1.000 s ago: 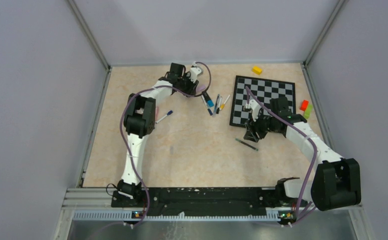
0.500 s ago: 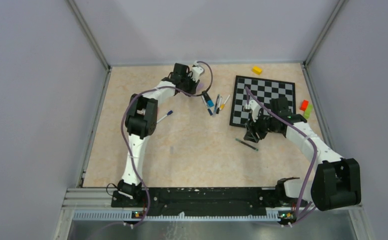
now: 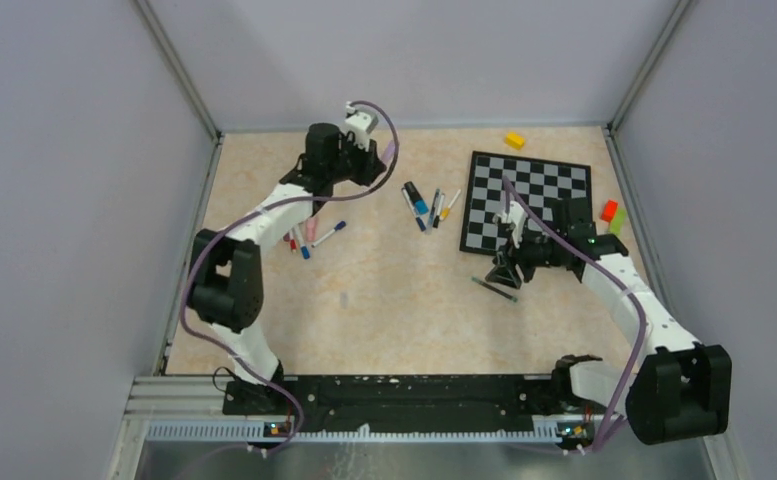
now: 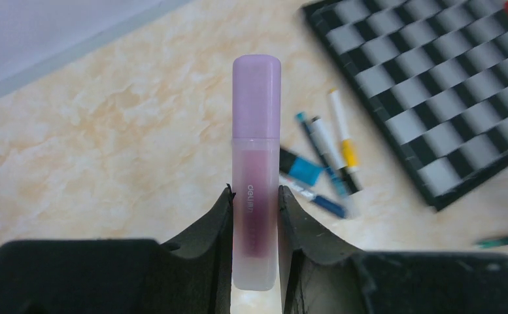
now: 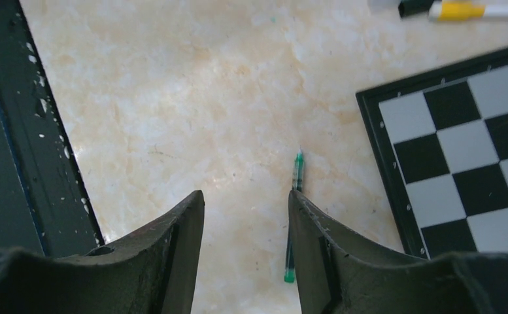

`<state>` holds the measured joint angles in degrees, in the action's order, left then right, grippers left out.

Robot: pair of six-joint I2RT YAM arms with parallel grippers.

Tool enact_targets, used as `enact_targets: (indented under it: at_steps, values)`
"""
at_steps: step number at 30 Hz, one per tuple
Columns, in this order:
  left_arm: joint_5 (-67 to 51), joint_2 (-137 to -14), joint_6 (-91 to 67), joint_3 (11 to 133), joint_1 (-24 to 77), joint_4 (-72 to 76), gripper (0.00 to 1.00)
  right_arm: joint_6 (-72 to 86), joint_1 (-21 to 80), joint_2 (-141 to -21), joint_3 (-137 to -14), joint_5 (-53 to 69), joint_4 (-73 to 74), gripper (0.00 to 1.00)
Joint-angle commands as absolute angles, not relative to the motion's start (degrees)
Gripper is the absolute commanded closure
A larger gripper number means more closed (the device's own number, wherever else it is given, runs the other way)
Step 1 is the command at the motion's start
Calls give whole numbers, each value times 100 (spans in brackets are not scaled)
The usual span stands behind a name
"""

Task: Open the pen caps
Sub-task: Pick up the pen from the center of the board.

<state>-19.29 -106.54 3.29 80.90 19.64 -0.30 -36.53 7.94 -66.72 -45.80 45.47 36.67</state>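
My left gripper (image 4: 255, 196) is shut on a stubby lilac marker (image 4: 256, 131). It grips the frosted clear barrel, and the lilac end sticks out ahead, held above the table. In the top view this gripper (image 3: 382, 160) is at the back centre. A cluster of capped pens (image 3: 429, 205) lies just right of it and also shows in the left wrist view (image 4: 323, 160). My right gripper (image 5: 246, 199) is open and empty, hovering over a thin green pen (image 5: 295, 216) that lies under its right finger. In the top view it (image 3: 504, 270) is by the green pen (image 3: 494, 290).
A chessboard (image 3: 544, 170) lies at the back right, its edge close to my right gripper (image 5: 375, 131). A yellow block (image 3: 514, 140) sits behind it, with red (image 3: 610, 210) and green (image 3: 616, 227) blocks to its right. More pens (image 3: 309, 235) lie on the left.
My left arm has swung left and up with the lilac marker, away from the pen cluster, uncovering pens on the left. My right gripper has risen slightly above the green pen.
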Motion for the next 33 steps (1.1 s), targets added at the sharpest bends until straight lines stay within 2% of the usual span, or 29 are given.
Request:
enact_targets:
  at_steps: [1,4,7,10,14,18,22,26,33]
  values:
    - [-2875,-9248,-1200,6770,1960,1294,100,-4019,734,-5957,-4622,5595,3540,50]
    - [-3227,-8291,-2435,5464,1977,2420,100,-4227,735,-5284,-4411,6193,3170,49]
    - [-3074,-7287,-3818,4127,2126,3861,100,-4270,725,-5418,-4850,6807,3645,47]
    - [-2607,-6665,-4597,3338,2587,4477,100,-3162,735,-5504,-4944,7286,3122,45]
    - [-1021,-6191,-5173,2844,3648,4484,100,-1136,738,-5405,-4405,7450,1494,43]
    - [758,-6181,-5899,2700,4612,4036,100,-168,735,-5391,-3849,6982,679,35]
    - [1899,-6527,-6472,3048,5279,3263,100,403,736,-5508,-3606,6817,263,34]
    - [2552,-7084,-6783,3753,5707,2305,100,879,868,-5634,-3394,6602,-142,34]
    - [2935,-7906,-7052,4341,6081,2132,100,785,1314,-5830,-3350,6024,-30,34]
